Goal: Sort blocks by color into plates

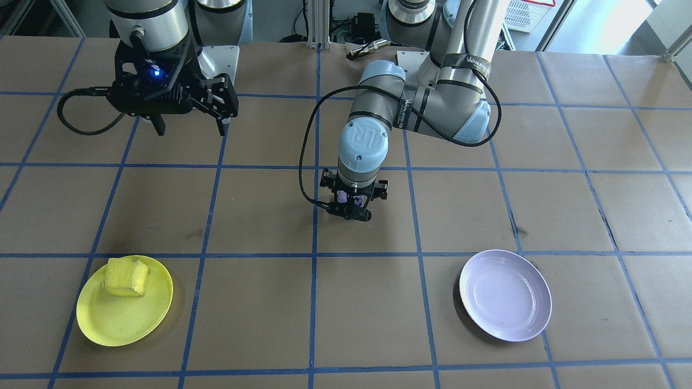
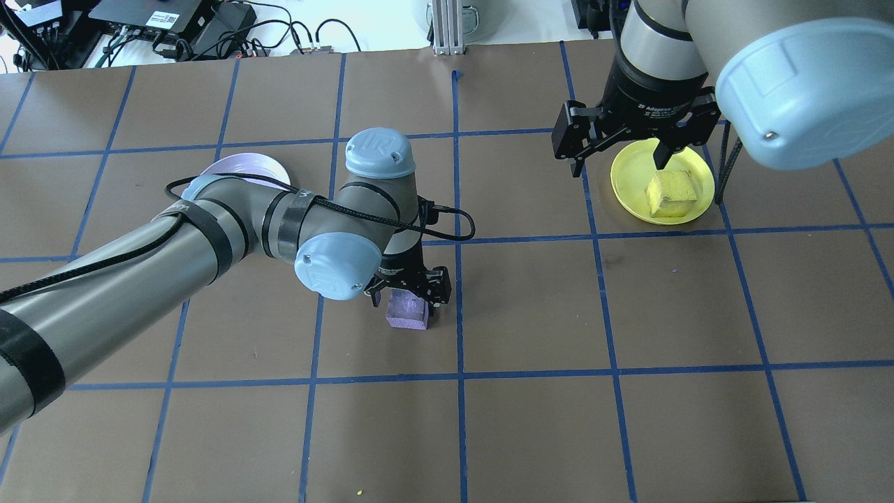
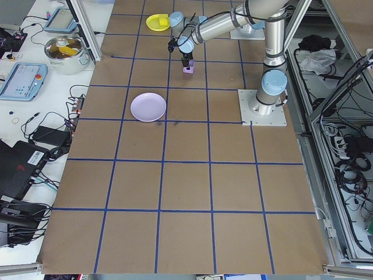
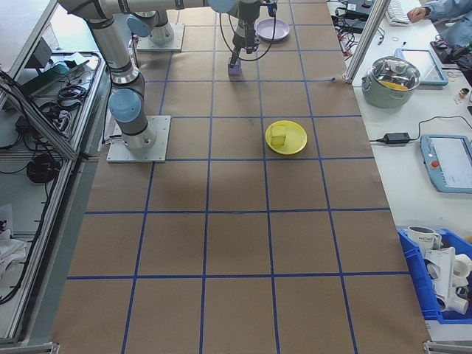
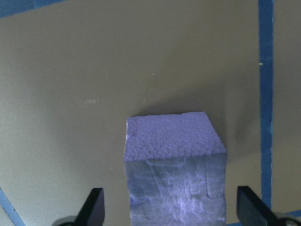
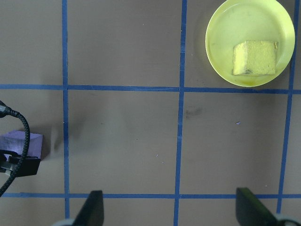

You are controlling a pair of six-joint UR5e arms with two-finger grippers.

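- Front-facing view: the left gripper (image 1: 350, 212) stood low over the middle of the table (image 1: 259, 302), its wrist hiding most of the purple block (image 1: 342, 196). The right gripper (image 1: 190, 128) hung above the table near the robot's edge, its fingers apart and holding nothing. The yellow block (image 1: 127, 276) lay in the yellow plate (image 1: 116, 321), against the rim nearest the robot. The lavender plate (image 1: 505, 294) had nothing in it.
- Overhead view: the purple block (image 2: 407, 311) sat on the table between the left gripper's (image 2: 408, 299) fingers, just beside a blue tape line (image 2: 459, 279). The yellow block (image 2: 671, 193) lay in its plate (image 2: 628, 183) in front of the right gripper (image 2: 618, 162). The left arm (image 2: 140, 258) covered much of the lavender plate (image 2: 241, 166).
- Left wrist view: the purple block (image 5: 175, 165) stood upright on the table, between the two fingertips (image 5: 94, 207), which were spread wide with a gap on each side.
- Right wrist view: the fingertips (image 6: 94, 207) were apart, well clear of the yellow block (image 6: 255, 57) in the yellow plate (image 6: 221, 37); the purple block (image 6: 21, 143) showed at the left edge.
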